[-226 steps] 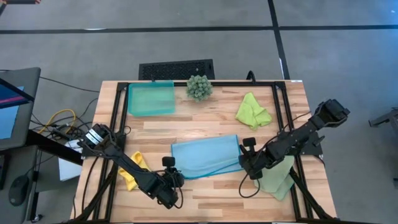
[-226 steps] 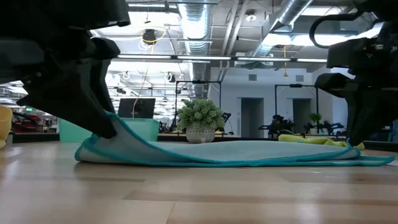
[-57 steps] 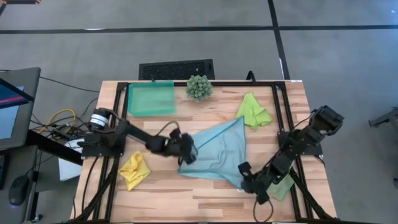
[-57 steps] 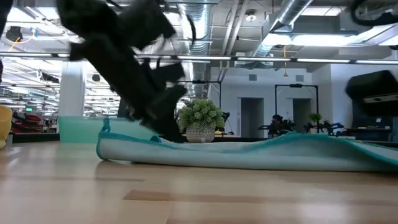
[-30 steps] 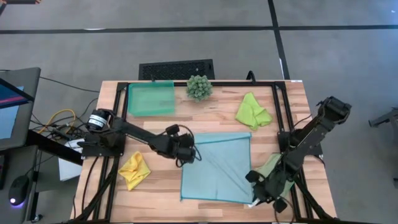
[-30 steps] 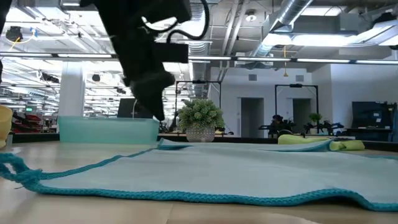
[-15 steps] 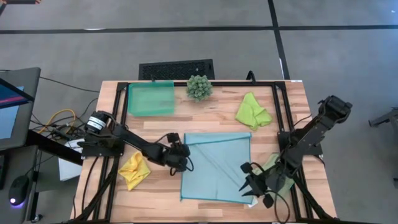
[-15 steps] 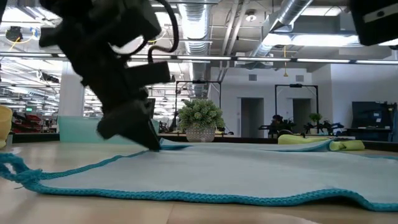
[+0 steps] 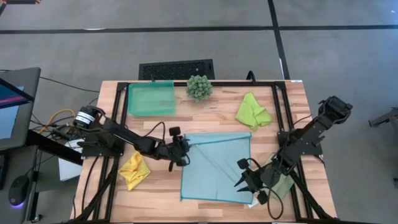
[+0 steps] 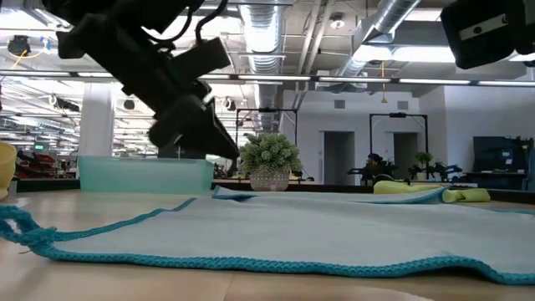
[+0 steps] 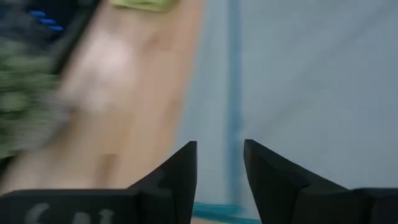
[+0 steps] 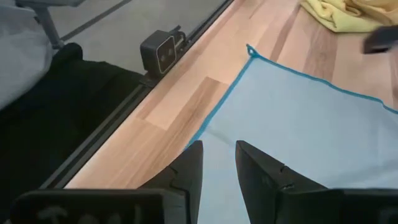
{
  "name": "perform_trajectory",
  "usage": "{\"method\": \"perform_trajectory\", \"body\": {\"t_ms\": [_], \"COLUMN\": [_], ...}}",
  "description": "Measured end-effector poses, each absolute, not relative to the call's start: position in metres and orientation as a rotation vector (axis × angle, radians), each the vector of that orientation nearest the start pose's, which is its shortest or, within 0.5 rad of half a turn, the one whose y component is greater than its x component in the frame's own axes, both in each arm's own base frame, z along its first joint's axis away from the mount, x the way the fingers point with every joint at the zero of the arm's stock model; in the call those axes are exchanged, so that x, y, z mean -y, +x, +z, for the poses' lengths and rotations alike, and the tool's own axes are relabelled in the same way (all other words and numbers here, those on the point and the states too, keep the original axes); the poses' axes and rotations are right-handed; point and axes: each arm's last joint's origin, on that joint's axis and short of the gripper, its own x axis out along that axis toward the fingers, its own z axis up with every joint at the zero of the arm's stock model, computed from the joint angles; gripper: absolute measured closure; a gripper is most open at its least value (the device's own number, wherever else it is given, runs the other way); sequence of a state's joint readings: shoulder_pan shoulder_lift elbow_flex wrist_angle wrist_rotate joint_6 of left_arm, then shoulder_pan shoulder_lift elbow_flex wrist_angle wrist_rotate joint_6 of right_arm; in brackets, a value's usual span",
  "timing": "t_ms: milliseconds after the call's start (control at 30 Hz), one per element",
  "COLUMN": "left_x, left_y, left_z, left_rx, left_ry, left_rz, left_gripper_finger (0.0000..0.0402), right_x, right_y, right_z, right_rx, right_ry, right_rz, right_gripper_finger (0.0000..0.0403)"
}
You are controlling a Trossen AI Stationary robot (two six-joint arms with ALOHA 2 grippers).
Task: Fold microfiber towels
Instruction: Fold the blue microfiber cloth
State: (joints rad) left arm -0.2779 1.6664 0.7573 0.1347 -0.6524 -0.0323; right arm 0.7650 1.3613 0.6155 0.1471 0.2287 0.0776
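The light blue towel point(image 9: 216, 167) lies spread flat on the table's middle; it also shows in the low view point(image 10: 292, 230). My left gripper point(image 9: 181, 152) is open just above its far left corner, and the towel's far hem point(image 11: 233, 93) runs between its fingers. My right gripper point(image 9: 241, 179) is open over the towel's near right part point(image 12: 311, 124). The lime green towel point(image 9: 253, 111) lies crumpled at the far right. The yellow towel point(image 9: 134, 169) lies crumpled at the near left. The pale sage towel point(image 9: 281, 180) lies under my right arm.
The teal tray point(image 9: 151, 98) and the spiky green plant point(image 9: 199, 87) stand along the far edge. A black frame rail point(image 9: 280, 112) runs along the table's sides. Bare wood shows between the blue towel and the tray.
My right gripper has opened, let go of the blue towel's near right corner and risen. My left gripper has dipped to the far left corner and risen again. The towel stays spread flat.
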Motion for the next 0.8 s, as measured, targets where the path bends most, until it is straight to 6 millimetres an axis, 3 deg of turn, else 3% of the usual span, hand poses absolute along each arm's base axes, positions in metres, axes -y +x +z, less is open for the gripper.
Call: {"method": "perform_trajectory", "body": {"t_ms": [100,233,367,533,667,800], "left_x": [0.062,0.063,0.077,0.099,0.115,0.118], "left_y": [0.302,0.302,0.300,0.306,0.305,0.300], "left_z": [0.152,0.150,0.147,0.163,0.168,0.162], "left_rx": [-0.658,-0.680,-0.707,-0.649,-0.697,-0.773], "left_ry": [0.303,0.310,0.462,0.428,0.488,0.489], "left_rz": [0.414,0.355,0.257,0.218,0.185,0.193], "left_gripper_finger": [0.0276,0.0277,0.0277,0.0277,0.0277,0.0277], "right_x": [-0.179,-0.180,-0.181,-0.174,-0.152,-0.115], "right_y": [0.195,0.194,0.193,0.192,0.192,0.191], "right_z": [0.185,0.185,0.186,0.195,0.198,0.188], "right_rx": [-0.554,-0.563,-0.570,-0.656,-0.768,-0.926], "right_ry": [-0.217,-0.222,-0.238,-0.287,-0.372,-0.425], "right_rz": [0.500,0.510,0.523,0.471,0.282,0.068], "right_gripper_finger": [0.0284,0.0284,0.0284,0.0284,0.0284,0.0284]}}
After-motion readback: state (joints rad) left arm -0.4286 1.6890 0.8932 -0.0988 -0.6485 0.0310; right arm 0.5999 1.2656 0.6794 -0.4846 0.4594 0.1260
